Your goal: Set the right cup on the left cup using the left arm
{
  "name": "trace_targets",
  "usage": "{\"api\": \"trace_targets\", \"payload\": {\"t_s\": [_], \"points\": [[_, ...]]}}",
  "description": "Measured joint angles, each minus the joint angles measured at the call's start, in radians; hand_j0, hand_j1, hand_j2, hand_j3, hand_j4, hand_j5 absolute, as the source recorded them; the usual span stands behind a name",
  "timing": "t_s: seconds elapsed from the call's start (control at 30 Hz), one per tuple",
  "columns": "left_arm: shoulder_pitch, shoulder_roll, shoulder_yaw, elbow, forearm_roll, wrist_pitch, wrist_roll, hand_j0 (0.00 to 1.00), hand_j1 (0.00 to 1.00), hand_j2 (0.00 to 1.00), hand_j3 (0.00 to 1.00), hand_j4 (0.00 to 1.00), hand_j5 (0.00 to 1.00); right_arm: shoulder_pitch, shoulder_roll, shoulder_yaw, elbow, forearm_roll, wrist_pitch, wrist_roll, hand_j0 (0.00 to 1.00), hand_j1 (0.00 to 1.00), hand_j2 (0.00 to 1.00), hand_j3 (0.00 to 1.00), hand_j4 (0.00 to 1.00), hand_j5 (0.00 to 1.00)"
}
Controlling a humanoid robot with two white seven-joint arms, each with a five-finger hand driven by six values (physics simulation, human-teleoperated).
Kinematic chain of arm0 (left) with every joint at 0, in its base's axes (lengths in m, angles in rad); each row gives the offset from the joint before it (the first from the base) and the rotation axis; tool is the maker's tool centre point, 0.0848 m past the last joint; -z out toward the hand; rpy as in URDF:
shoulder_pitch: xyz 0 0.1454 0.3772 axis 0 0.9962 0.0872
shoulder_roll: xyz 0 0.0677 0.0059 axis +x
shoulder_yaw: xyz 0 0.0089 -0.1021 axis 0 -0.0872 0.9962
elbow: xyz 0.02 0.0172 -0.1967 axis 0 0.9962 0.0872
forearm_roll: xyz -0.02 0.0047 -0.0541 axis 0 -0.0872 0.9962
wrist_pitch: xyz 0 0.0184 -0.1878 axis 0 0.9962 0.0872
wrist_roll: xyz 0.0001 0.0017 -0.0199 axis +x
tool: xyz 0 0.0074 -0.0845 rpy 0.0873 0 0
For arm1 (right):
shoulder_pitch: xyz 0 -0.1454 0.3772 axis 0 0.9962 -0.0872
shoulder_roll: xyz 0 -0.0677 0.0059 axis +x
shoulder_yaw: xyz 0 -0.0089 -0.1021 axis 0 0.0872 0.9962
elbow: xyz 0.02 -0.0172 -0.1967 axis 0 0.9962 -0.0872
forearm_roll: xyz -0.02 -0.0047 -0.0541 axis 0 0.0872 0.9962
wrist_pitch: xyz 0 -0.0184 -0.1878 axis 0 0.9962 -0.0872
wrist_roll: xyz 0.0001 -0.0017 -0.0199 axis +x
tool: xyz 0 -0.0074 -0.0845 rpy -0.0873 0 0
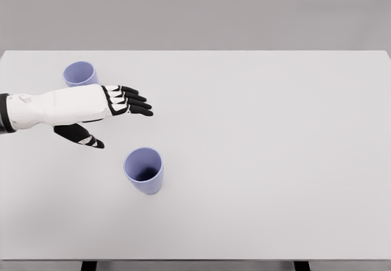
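On the white worktop [263,161] two lavender cups stand upright and well apart, both in its left half; the far cup [80,74] sits near the back edge toward the left corner, its lower part hidden behind the forearm; the near cup [144,170] stands closer to the front, left of the middle, its mouth open upward. Between them the left hand [101,109] reaches in from the left edge, palm side down, touching neither cup; its dark fingers [135,102] are stretched out and slightly spread toward the right, the thumb [82,135] angled down toward the near cup, and they hold nothing. Right of the hand the worktop runs bare to its right edge; the front edge shows along the bottom, with two dark legs below it.
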Motion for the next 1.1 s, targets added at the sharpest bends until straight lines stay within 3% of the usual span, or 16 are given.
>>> {"api": "trace_targets", "payload": {"t_s": [0.3, 0.37, 0.6, 0.8, 0.87, 1.1], "points": [[0.011, -0.003, 0.001, -0.001, -0.056, 0.0, 0.001, 1.0, 1.0, 1.0, 1.0, 1.0, 1.0, 0.003, 0.0, 0.001, 0.0, -0.001, 0.0, 0.001, 1.0, 1.0, 1.0, 1.0, 1.0, 1.0], [0.038, -0.007, 0.0, -0.001, -0.065, 0.0, 0.001, 1.0, 1.0, 1.0, 1.0, 1.0, 1.0, 0.003, 0.0, 0.002, 0.0, -0.001, 0.0, 0.001, 1.0, 1.0, 1.0, 1.0, 1.0, 1.0], [0.031, -0.023, 0.009, -0.001, -0.07, 0.0, 0.003, 1.0, 1.0, 1.0, 1.0, 1.0, 1.0, 0.003, 0.0, 0.002, 0.0, -0.001, 0.0, 0.001, 1.0, 1.0, 1.0, 1.0, 1.0, 1.0], [0.024, -0.019, -0.008, -0.001, -0.054, 0.0, -0.158, 1.0, 1.0, 1.0, 1.0, 1.0, 1.0, 0.003, 0.0, 0.003, 0.0, -0.001, 0.0, 0.001, 1.0, 1.0, 1.0, 1.0, 1.0, 1.0], [-0.009, -0.019, -0.011, -0.001, -0.05, 0.0, -0.181, 1.0, 1.0, 1.0, 1.0, 1.0, 1.0, 0.003, 0.0, 0.003, 0.0, -0.001, 0.0, 0.001, 1.0, 1.0, 1.0, 1.0, 1.0, 1.0], [-0.02, -0.019, -0.017, -0.002, -0.029, -0.001, -0.203, 1.0, 1.0, 1.0, 1.0, 1.0, 1.0, 0.003, 0.0, 0.003, 0.0, -0.001, 0.0, 0.001, 1.0, 1.0, 1.0, 1.0, 1.0, 1.0]]}}
